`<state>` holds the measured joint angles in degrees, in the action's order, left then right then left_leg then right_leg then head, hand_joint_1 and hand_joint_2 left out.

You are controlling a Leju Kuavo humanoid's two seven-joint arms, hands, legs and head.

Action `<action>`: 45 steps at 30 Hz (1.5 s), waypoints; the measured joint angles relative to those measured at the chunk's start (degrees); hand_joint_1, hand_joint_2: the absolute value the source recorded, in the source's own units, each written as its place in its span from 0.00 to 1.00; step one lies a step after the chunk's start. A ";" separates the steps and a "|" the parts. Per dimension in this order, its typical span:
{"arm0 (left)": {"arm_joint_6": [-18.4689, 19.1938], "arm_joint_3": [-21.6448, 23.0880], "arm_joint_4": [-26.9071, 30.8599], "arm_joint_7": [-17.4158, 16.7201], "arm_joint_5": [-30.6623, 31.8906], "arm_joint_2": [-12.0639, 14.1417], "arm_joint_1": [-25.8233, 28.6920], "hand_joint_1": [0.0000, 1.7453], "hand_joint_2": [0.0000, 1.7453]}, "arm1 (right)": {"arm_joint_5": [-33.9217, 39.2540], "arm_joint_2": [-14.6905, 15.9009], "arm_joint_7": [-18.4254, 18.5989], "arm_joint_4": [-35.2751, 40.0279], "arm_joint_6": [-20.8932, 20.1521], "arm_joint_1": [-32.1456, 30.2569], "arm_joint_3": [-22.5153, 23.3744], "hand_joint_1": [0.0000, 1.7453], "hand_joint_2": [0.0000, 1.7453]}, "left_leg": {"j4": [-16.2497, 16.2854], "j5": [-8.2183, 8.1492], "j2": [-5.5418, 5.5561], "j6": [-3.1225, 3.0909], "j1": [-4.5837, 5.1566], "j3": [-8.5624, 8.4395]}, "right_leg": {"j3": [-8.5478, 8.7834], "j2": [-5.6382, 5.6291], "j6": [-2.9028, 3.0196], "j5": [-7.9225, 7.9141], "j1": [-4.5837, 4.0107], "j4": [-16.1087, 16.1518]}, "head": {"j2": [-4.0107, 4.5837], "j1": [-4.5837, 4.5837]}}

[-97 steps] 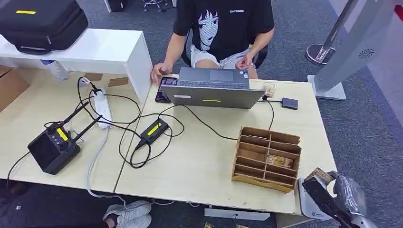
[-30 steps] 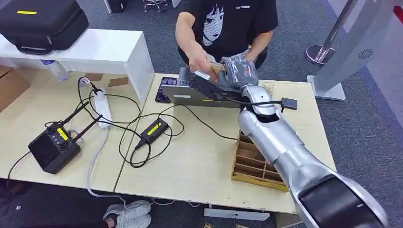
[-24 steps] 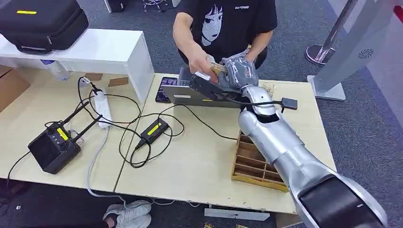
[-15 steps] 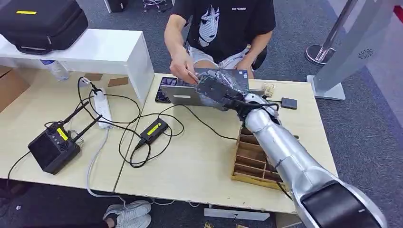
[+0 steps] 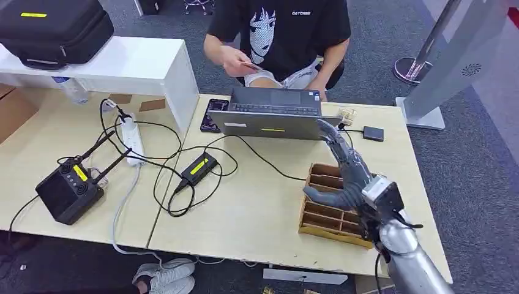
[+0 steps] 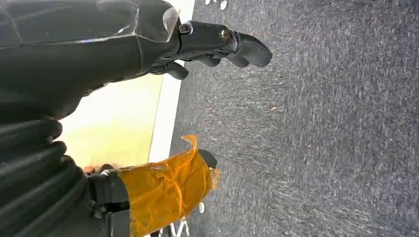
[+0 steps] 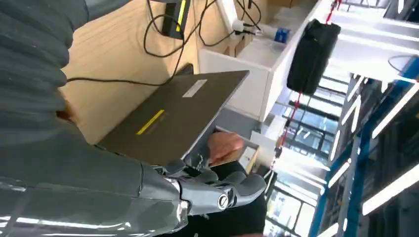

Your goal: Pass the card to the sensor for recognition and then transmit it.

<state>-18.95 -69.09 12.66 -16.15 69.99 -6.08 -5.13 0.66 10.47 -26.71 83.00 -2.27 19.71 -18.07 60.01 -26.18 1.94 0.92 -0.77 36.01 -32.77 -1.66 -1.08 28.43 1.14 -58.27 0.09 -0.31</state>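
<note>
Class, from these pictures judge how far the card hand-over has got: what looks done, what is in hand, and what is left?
Done: the person behind the laptop holds the card, so the passing looks complete. In hand: the right hand is empty with fingers spread, above the table near the wooden organiser. The left hand hangs over the floor, open and holding nothing. Left: probably nothing but lowering the arm.

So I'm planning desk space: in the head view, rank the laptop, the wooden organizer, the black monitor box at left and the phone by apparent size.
1. laptop
2. wooden organizer, partly hidden by the right hand
3. black monitor box
4. phone, partly hidden by the laptop
</note>
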 joint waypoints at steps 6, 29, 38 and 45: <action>-0.04 -0.46 0.00 0.02 -0.15 0.00 -0.05 0.00 1.00 | -0.15 2.16 -0.15 5.41 0.13 -3.76 2.27 0.00 1.00 | 0.00 0.01 -0.05 0.01 -0.01 -0.03 | -0.01 -0.03 0.00 -0.01 -0.01 -0.01 | 0.00 0.00; -0.28 -0.94 0.00 -1.36 0.37 -0.11 -0.13 0.00 1.00 | -60.57 3.23 18.09 5.76 40.87 -12.71 5.72 0.00 1.00 | -0.01 0.00 -0.02 -0.01 -0.01 -0.02 | 0.03 0.01 -0.05 0.04 -0.01 -0.01 | 0.00 0.00; -0.11 -0.94 0.00 -1.81 0.44 -0.09 -0.13 0.00 1.00 | -65.45 3.23 21.50 0.15 41.62 -12.77 5.53 0.00 1.00 | -0.01 0.00 -0.01 -0.01 0.00 -0.02 | 0.05 0.01 -0.06 0.04 0.00 -0.01 | 0.00 0.00; -0.11 -0.94 0.00 -2.08 0.55 -0.09 -0.15 0.00 1.00 | -70.74 3.10 25.79 -2.82 41.18 -12.29 4.83 0.00 1.00 | -0.01 0.00 -0.01 -0.01 -0.01 -0.01 | 0.05 0.01 -0.06 0.05 0.00 -0.01 | 0.00 0.00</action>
<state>-19.06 -70.03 12.66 -18.23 70.53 -6.16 -5.28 -70.09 13.57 -0.92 80.18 38.91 7.42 -13.24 60.00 -26.19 1.93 0.91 -0.77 35.99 -32.72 -1.65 -1.14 28.48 1.14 -58.28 0.09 -0.31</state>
